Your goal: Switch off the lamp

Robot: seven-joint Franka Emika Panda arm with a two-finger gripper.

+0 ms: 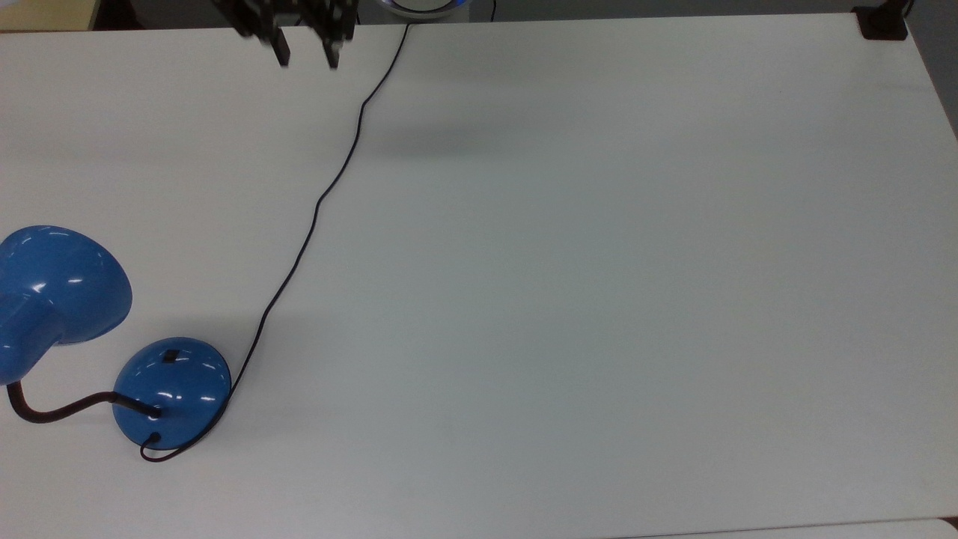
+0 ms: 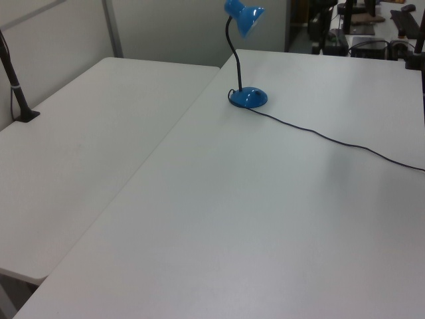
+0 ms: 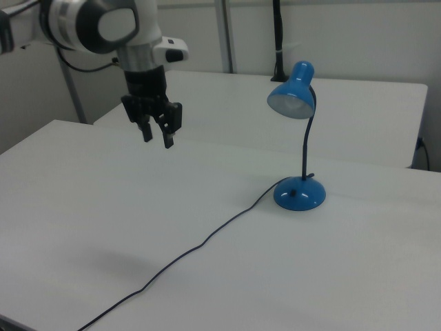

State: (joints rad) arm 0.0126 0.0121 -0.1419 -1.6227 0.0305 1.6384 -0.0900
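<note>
the lamp [image 1: 171, 391] stands on the white worktop [image 1: 599, 262] near the top view's lower left corner. its glossy blue dome base sits flat on the surface, and a small black switch [image 1: 171, 356] shows on the upper side of the dome. a black gooseneck [image 1: 60, 410] leaves the base toward the top view's left and curves up to the blue cone shade [image 1: 52, 292], which hangs beside and above the base. in the right view the lamp [image 3: 298, 193] stands upright toward the right view's right, the shade [image 3: 293, 93] facing down and toward the camera, with no glow visible in its opening. in the left view the lamp [image 2: 248, 97] is at the far side of the worktop, near the seam with a second white worktop [image 2: 80, 133].

a black cord [image 1: 314, 209] loops out from the base and runs across the surface to the far edge at the top of the top view.

the claw [image 1: 305, 51] is at the top edge of the top view, well apart from the lamp. in the right view the claw [image 3: 157, 134] hangs in the air above the worktop, pointing down, its two black fingers spread with a clear gap between them and nothing held.
</note>
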